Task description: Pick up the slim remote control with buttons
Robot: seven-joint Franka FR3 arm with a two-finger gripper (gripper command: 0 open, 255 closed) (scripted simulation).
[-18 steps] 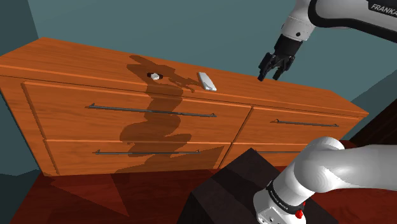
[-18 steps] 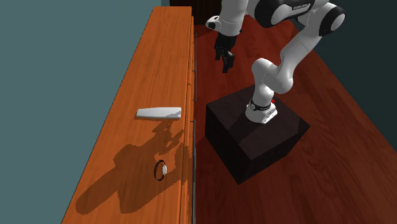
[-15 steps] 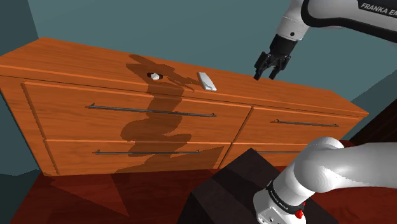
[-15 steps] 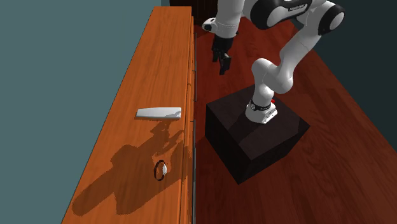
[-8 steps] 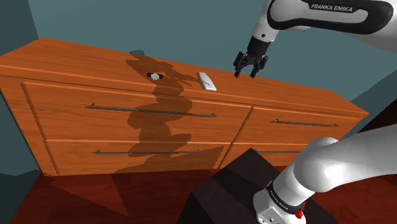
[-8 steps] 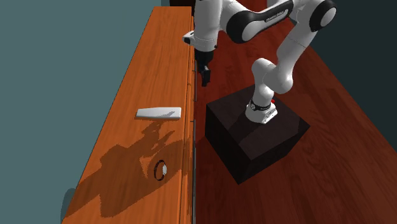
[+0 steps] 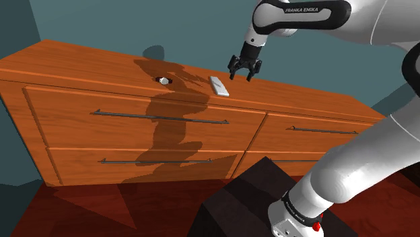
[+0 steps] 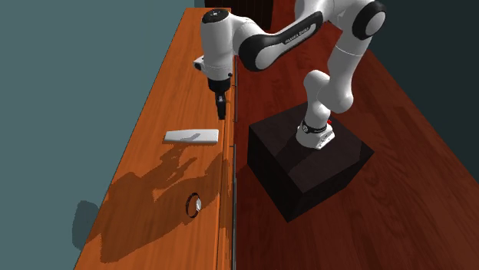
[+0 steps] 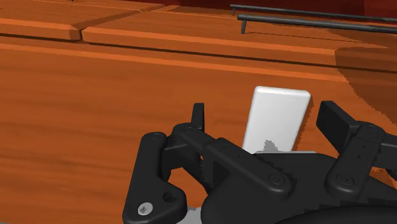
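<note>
Nothing is grasped yet; from the shoulder view's left, the wooden surface (image 7: 81,60) carries a small round object (image 7: 163,79), then the slim white remote (image 7: 218,86) lying flat toward the near edge; just right of it and above hover the black fingers (image 9: 335,121), spread wide and empty; the approach looks nearly done; I judge that centring, descending, closing and lifting remain.

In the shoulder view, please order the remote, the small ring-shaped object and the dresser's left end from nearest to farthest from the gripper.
1. The remote, just left of the gripper.
2. The ring-shaped object, further left on the top.
3. The dresser's left end, far left.
</note>
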